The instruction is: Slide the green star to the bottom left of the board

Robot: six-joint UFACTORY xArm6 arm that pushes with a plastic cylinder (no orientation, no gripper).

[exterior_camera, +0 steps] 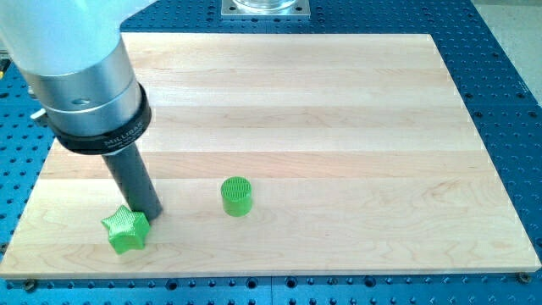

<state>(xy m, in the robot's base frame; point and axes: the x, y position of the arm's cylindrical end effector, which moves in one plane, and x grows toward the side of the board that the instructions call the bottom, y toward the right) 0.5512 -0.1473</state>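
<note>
The green star (125,230) lies on the wooden board (339,127) near its bottom left corner. My tip (150,213) stands at the star's upper right edge, touching or almost touching it. The dark rod rises from there up and to the left into the large silver arm body at the view's top left. A green cylinder (237,196) stands upright to the right of the star and the tip, well apart from both.
The board rests on a blue perforated table (508,51) that surrounds it on all sides. A grey metal mount (266,8) sits at the view's top centre, beyond the board's far edge.
</note>
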